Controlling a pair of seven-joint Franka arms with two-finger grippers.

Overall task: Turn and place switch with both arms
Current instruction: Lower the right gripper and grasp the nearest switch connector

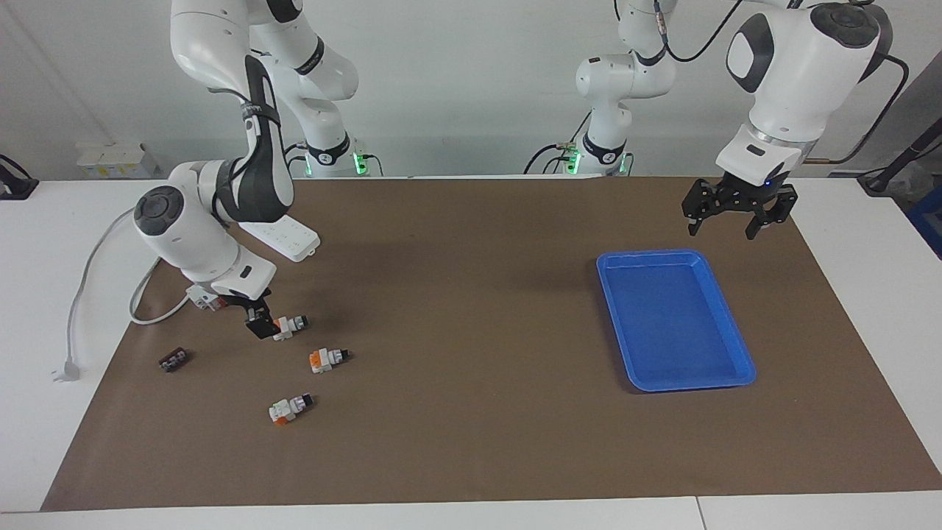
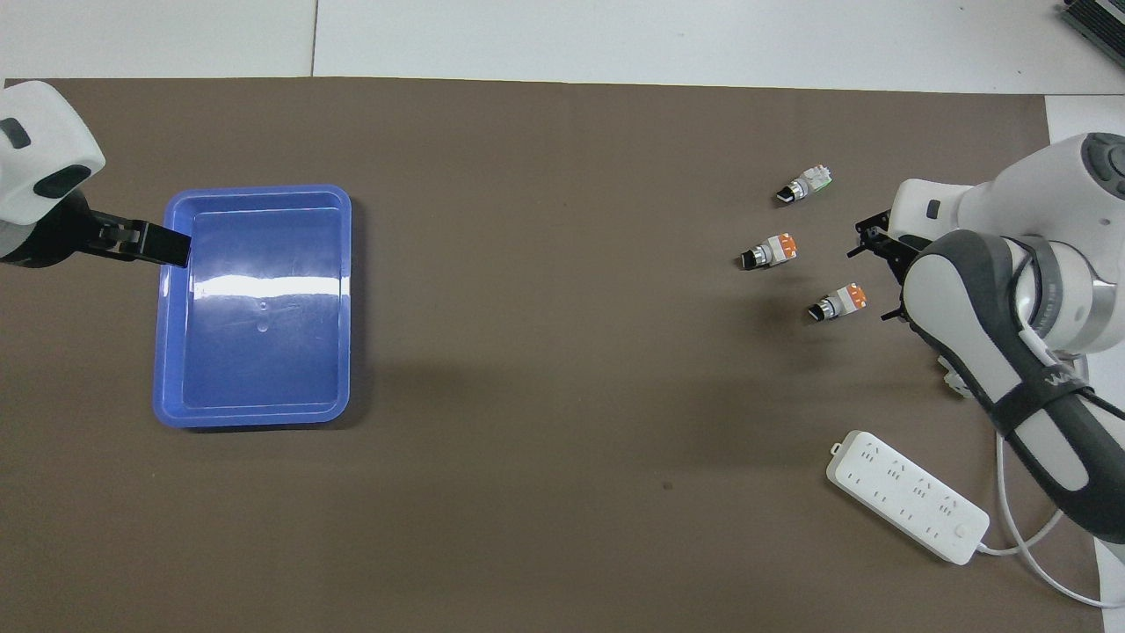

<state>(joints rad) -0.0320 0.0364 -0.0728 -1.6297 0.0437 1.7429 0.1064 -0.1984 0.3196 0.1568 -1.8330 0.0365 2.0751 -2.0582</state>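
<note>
Three switches lie on the brown mat at the right arm's end. The one nearest the robots (image 1: 289, 326) also shows in the overhead view (image 2: 838, 301). My right gripper (image 1: 259, 322) (image 2: 879, 277) is above the mat with open fingers, right beside this switch's orange end and not closed on it. A second switch (image 1: 329, 358) (image 2: 767, 251) and a third (image 1: 291, 408) (image 2: 804, 185) lie farther from the robots. My left gripper (image 1: 725, 221) (image 2: 163, 246) hangs open and empty over the left rim of the blue tray (image 1: 647, 255) (image 2: 255, 189).
A white power strip (image 1: 283, 235) (image 2: 905, 497) lies nearer the robots, and its cable and plug (image 1: 66, 368) trail off the mat. A white-and-red breaker block (image 1: 204, 298) sits under the right wrist. A dark terminal strip (image 1: 174, 359) lies beside the switches.
</note>
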